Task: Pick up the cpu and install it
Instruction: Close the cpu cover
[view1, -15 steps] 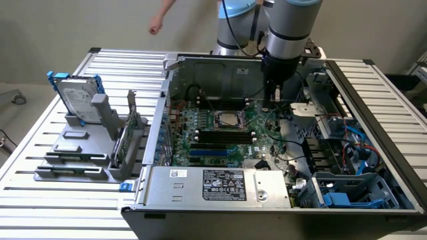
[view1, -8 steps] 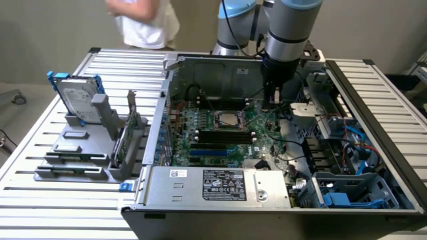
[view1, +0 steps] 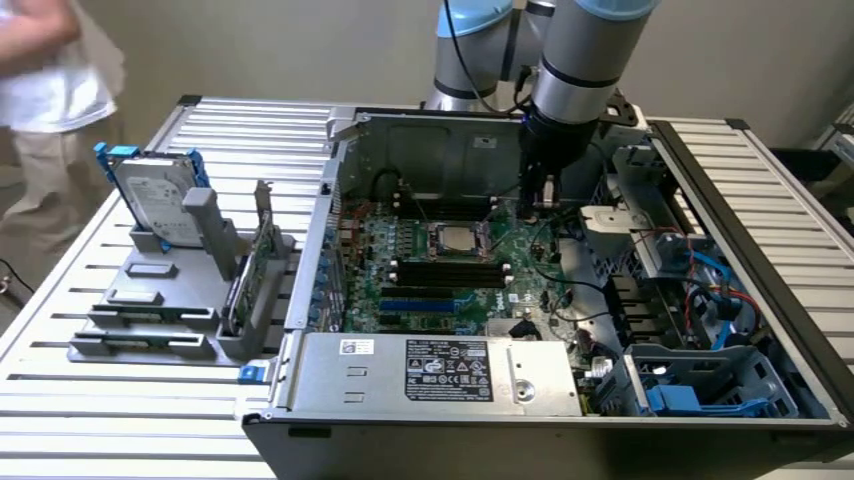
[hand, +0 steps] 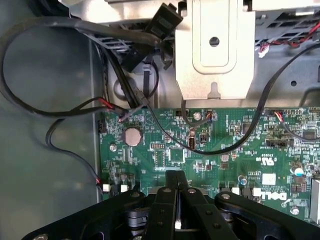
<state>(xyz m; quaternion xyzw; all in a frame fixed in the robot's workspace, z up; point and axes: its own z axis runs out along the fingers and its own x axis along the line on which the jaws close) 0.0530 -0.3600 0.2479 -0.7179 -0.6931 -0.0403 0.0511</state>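
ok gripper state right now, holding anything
gripper: closed, nothing visibly held, over the green motherboard

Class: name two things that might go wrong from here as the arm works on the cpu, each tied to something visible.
1. The shut gripper hangs close over the motherboard, to the exterior view's right of the cpu; descending here might strike small parts.
2. A black cable loops across the board near the gripper and might snag.
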